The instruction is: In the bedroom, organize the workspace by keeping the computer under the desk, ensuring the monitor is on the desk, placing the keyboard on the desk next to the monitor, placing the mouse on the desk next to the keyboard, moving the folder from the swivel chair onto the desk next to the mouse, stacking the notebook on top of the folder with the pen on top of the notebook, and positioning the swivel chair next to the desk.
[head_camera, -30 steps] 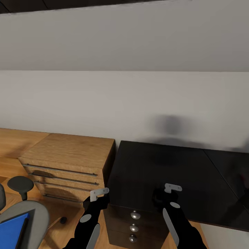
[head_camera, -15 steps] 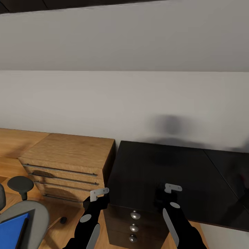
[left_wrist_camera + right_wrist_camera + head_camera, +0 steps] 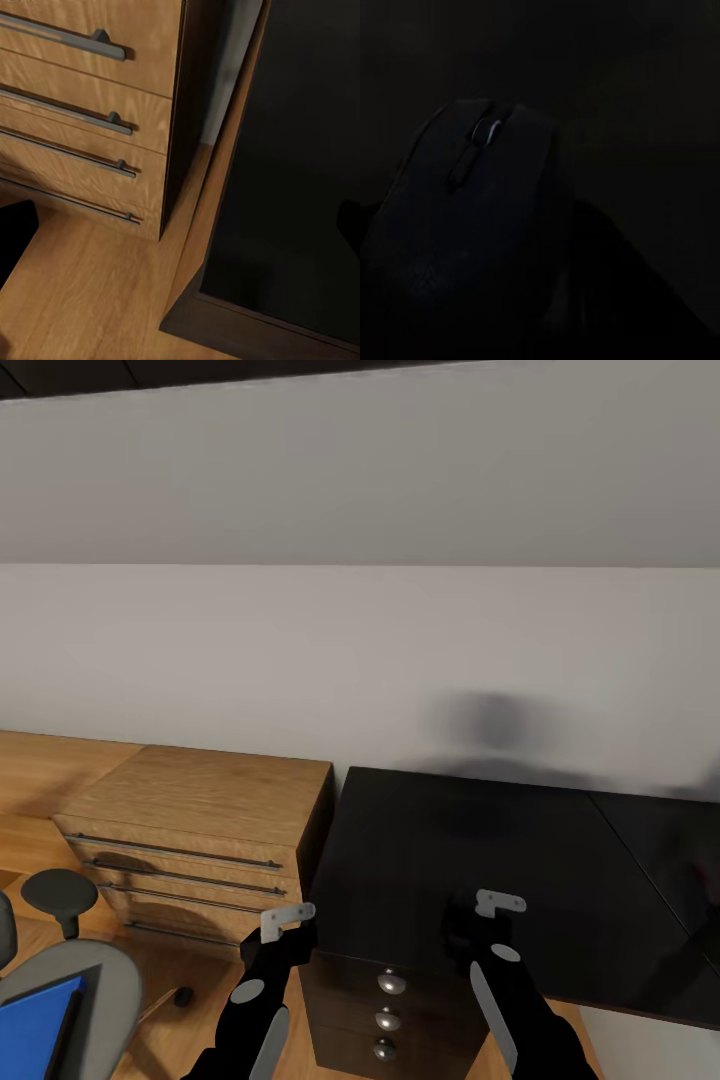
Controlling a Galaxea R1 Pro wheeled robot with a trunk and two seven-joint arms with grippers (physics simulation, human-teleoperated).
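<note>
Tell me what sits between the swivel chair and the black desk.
In the head view, the light-wood cabinet stands between the swivel chair and the desk, with wood floor before it.

The head view looks forward and down from above both arms, taking in the wall, the desk (image 3: pixel 480 860) top ahead of the right gripper (image 3: pixel 478 922) and the light-wood cabinet (image 3: pixel 200 830) ahead of the left gripper (image 3: pixel 285 930). The left wrist view looks steeply down past its gripper, close on the cabinet (image 3: pixel 90 112) drawers, the wood floor (image 3: pixel 90 292) and the desk (image 3: pixel 300 187) corner, all shared with the head view. The right wrist view sits very near a dark mouse (image 3: pixel 472 202) just under its gripper, on the black desk top.
</note>
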